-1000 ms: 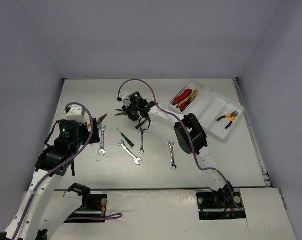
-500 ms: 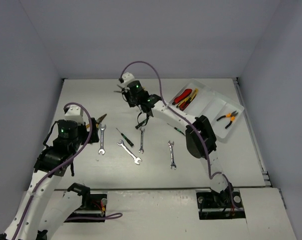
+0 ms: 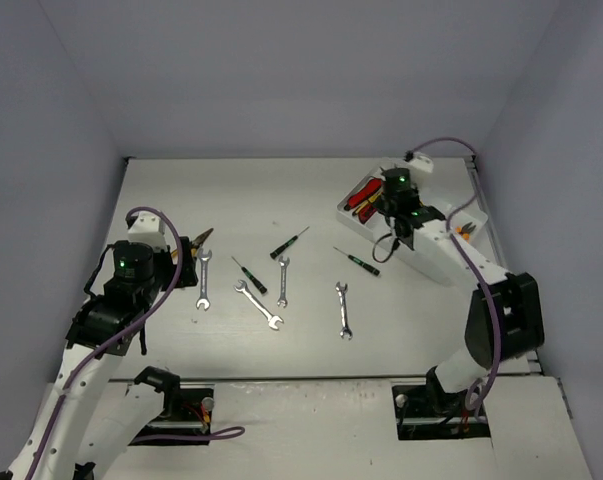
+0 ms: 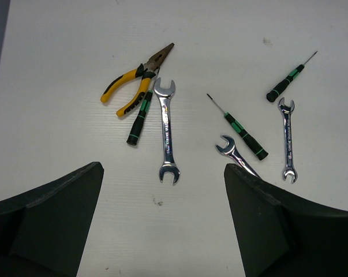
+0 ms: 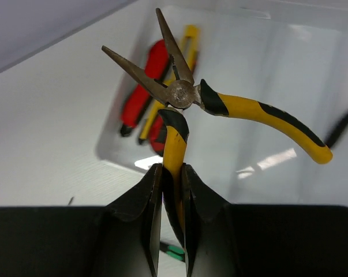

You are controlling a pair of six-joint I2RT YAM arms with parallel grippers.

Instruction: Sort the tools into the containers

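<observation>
Carrying yellow-handled pliers (image 5: 182, 95) over the tray (image 3: 428, 222) at the far right corner of the counter (image 3: 311, 190).
The right gripper (image 5: 172, 173) is clamped on one handle only, so the other handle swings wide and the nose points away from the fingers; the tool hangs above the compartment holding the utility knives (image 5: 140, 98). The left gripper (image 4: 162, 173), fingers spread, hovers near the left edge over a second pliers (image 4: 133, 86), wrenches (image 4: 167, 130) and screwdrivers (image 4: 243, 134) lying loose, likely poised to pick next.
</observation>
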